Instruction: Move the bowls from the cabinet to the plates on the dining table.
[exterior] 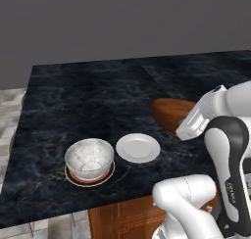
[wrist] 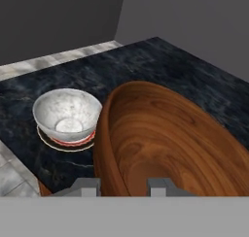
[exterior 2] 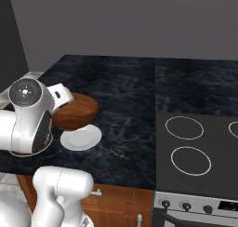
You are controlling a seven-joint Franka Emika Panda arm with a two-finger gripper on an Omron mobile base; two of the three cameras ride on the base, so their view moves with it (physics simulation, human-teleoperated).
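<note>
Black marble surface [exterior: 73, 96] ran under everything. Marbled bowl [exterior: 89, 158] sat on orange-red plate [exterior: 90, 178] near front edge, white plate [exterior: 138, 148] just beside it, bare. Pincer [wrist: 124, 187] was clamped on rim of reddish-brown bowl [wrist: 165, 139], held above surface close behind white plate.

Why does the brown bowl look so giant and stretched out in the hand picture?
In the hand view the brown bowl sits right at the camera, so it looks huge and stretched; in the left base view it is about the size of the marbled bowl.
</note>
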